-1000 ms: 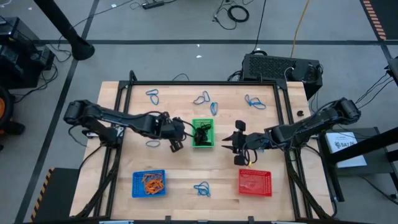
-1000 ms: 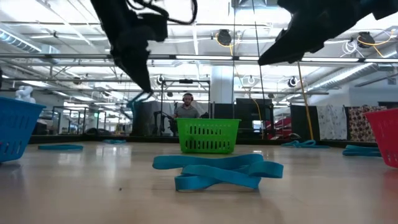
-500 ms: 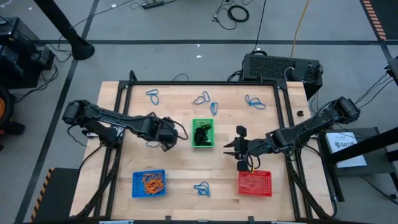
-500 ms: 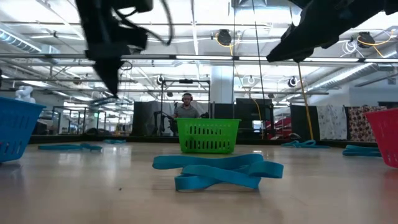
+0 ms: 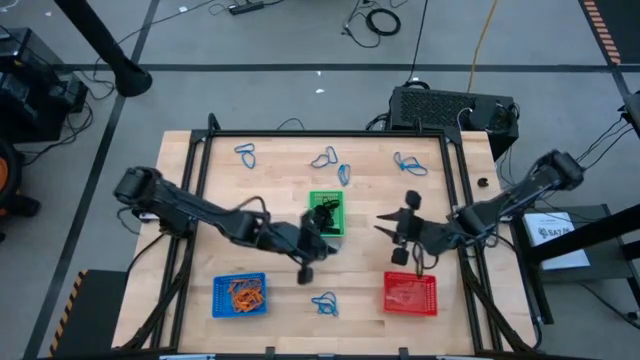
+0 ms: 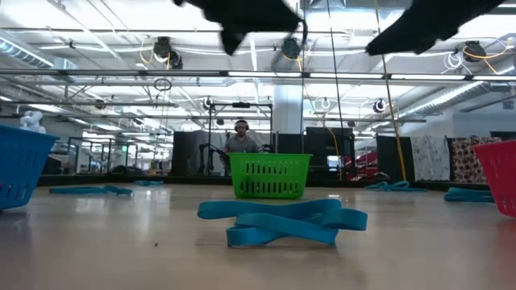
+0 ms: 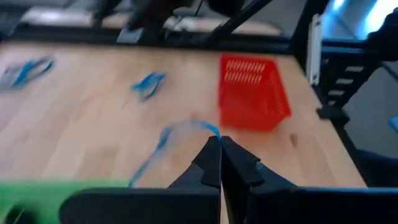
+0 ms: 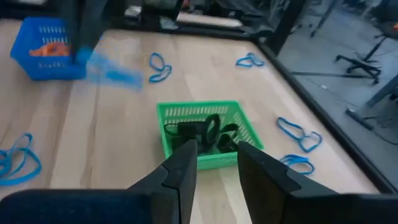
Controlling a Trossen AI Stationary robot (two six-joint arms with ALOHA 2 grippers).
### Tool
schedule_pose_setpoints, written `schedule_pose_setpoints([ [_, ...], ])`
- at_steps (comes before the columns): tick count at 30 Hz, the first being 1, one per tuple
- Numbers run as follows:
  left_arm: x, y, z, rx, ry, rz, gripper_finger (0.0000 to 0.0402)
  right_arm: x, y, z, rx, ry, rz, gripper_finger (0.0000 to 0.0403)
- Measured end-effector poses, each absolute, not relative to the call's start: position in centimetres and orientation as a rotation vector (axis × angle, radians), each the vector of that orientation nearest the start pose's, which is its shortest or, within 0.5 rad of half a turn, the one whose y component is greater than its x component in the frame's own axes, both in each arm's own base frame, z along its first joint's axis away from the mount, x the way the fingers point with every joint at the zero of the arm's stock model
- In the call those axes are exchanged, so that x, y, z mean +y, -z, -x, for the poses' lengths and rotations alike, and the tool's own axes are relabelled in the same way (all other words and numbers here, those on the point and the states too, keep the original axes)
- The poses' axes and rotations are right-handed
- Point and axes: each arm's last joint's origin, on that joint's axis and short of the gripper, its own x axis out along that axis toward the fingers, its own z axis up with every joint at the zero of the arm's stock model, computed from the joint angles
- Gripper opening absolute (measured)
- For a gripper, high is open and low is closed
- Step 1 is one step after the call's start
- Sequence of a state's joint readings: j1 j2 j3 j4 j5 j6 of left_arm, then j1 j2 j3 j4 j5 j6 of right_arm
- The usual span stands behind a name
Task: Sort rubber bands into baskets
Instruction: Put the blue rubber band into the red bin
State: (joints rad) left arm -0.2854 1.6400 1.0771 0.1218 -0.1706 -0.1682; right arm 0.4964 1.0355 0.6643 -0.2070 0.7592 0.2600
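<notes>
At front edge of wooden surface [image 5: 280, 190]: loose blue band [image 5: 324, 304] lying flat, between blue basket [image 5: 239, 311] and red basket [image 5: 410, 293]. Orange bands [image 5: 244, 291] piled inside blue basket. No contents made out in red basket.

Just behind loose band: left tool [image 5: 305, 272] hanging above surface, arm stretched long from left side across the middle. Fingers pressed together, pinching a carried blue band [image 7: 180, 134] that trails blurred from the tips.

Mid-surface: green basket [image 5: 340, 200] with black bands [image 5: 324, 213] inside, left arm's wrist crowding its near side. Right tool [image 5: 392, 228] held above surface between green and red baskets, pointed at green basket, fingers spread, nothing between them.

Toward far edge: four more far blue bands [image 5: 324, 158] scattered, one just behind green basket.

Beyond surface: black box [image 5: 450, 108] on floor with cables; person [image 6: 241, 138] standing in room behind green basket.
</notes>
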Motion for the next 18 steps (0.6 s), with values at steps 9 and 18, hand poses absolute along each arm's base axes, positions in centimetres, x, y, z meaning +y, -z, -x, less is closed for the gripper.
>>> schedule_pose_setpoints([
  [9, -12.5, -18.9, -41.2, 0.136, 0.247, 0.104, 0.0000, 10.2, -25.8, -17.2, 0.359, 0.283, 0.092, 0.0109],
  [18, -15.1, -16.8, -48.5, 0.139, 0.376, 0.111, 0.0000, 10.8, -25.7, -15.8, 0.346, 0.328, 0.129, 0.0109],
])
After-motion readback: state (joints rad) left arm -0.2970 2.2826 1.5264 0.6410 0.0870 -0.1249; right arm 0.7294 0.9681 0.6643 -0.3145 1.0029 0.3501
